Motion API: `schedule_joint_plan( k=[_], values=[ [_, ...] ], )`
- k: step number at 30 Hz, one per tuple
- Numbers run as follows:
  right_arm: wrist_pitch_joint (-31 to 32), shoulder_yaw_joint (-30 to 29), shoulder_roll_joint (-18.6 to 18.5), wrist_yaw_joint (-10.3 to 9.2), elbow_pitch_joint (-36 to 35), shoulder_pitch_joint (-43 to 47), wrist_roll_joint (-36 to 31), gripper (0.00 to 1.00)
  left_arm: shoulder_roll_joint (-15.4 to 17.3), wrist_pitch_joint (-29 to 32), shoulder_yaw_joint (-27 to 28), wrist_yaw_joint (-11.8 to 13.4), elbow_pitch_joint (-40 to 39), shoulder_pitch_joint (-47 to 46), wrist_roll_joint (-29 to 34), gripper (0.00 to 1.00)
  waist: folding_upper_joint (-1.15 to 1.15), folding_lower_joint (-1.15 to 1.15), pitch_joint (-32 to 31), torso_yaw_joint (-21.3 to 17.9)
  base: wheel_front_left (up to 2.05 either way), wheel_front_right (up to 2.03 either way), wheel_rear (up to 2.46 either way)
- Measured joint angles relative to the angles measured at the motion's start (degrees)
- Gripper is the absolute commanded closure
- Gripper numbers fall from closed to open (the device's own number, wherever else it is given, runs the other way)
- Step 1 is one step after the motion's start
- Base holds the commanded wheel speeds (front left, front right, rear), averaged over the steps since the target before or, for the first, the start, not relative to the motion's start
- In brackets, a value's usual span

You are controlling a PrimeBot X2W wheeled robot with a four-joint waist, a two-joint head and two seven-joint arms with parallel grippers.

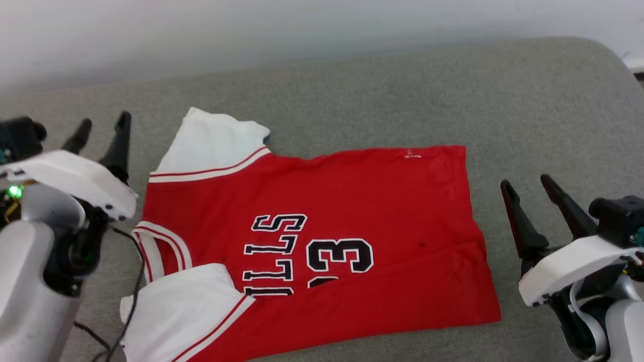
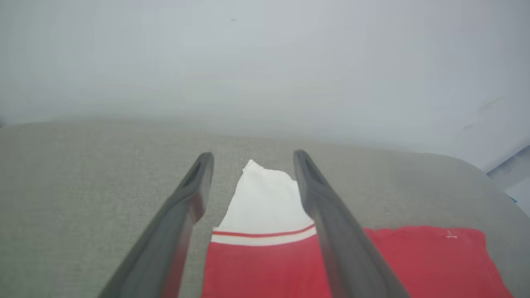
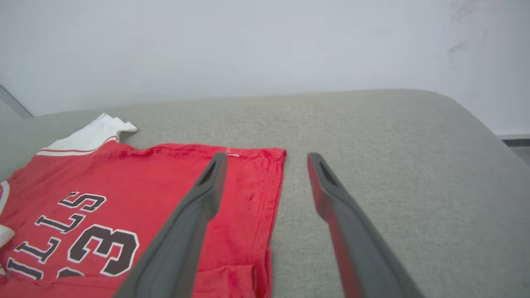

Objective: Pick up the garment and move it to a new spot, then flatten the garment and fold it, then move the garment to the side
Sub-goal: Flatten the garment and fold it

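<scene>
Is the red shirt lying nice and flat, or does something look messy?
Messy. The garment has its near side folded over the front, hiding part of the lettering and number, and its near sleeve lies crooked.

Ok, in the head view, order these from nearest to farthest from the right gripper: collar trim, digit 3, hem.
1. hem, right edge of the garment, beside the right gripper
2. digit 3, middle
3. collar trim, far left

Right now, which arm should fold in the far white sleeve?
Left: the left fingers are open right beside that sleeve; the right fingers sit at the garment hem, opposite end.
</scene>
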Motion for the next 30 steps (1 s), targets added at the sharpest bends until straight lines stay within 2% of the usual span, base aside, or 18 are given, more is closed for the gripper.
schedule_joint_plan(
  k=[4, 10, 13, 18, 20, 23, 26, 30],
  values=[
    [-2.79, 0.48, 0.94, 0.00, -1.46, -2.89, -1.30, 0.00, 1.44, 1.56, 0.99, -1.04, 2.83, -7.45, 0.22, 0.00, 0.00, 0.00, 5.13, -1.67, 0.00, 0.00, 0.00],
    [-6.51, 0.57, 2.43, 0.00, -2.42, -6.20, -1.93, 0.00, 3.38, 6.86, 1.03, -4.26, 8.60, -18.59, -0.94, 0.00, 0.00, 0.01, 11.60, -4.90, 0.00, 0.00, 0.00],
    [-7.56, 0.90, 3.09, 0.00, -2.52, -7.07, -1.90, 0.00, 5.13, 12.48, 0.19, -5.80, 10.91, -22.90, -1.81, 0.00, 0.00, 0.01, 13.84, -6.84, 0.00, 0.00, 0.00],
    [-8.24, 1.22, 3.98, 0.00, -2.54, -7.05, -1.43, 0.00, 9.36, 26.93, -2.18, -7.79, 12.83, -28.78, -4.31, 0.00, 0.00, 0.01, 17.14, -9.39, 0.00, 0.00, 0.00],
    [-8.28, 1.33, 4.30, 0.00, -2.63, -7.05, -1.30, 0.00, 11.22, 33.04, -3.13, -7.34, 12.84, -30.30, -5.01, 0.00, 0.00, 0.01, 18.41, -10.16, 0.00, 0.00, 0.00],
    [-8.36, 1.72, 4.68, 0.00, -3.04, -7.06, -0.89, 0.00, 14.29, 41.79, -4.63, -5.28, 12.41, -31.45, -5.53, 0.00, 0.00, 0.01, 20.22, -11.22, 0.00, 0.00, 0.00],
    [-8.54, 2.03, 5.06, 0.00, -3.41, -7.06, -0.56, 0.00, 15.96, 47.06, -5.22, -2.98, 11.15, -31.62, -5.97, 0.00, 0.00, 0.01, 22.06, -12.09, 0.00, 0.00, 0.00],
    [-8.64, 2.63, 5.39, 0.00, -3.49, -7.09, -0.24, 0.00, 17.17, 50.94, -5.33, 0.09, 9.43, -31.21, -6.53, 0.00, 0.00, 0.00, 24.26, -13.13, 0.00, 0.00, 0.00]
  ],
)
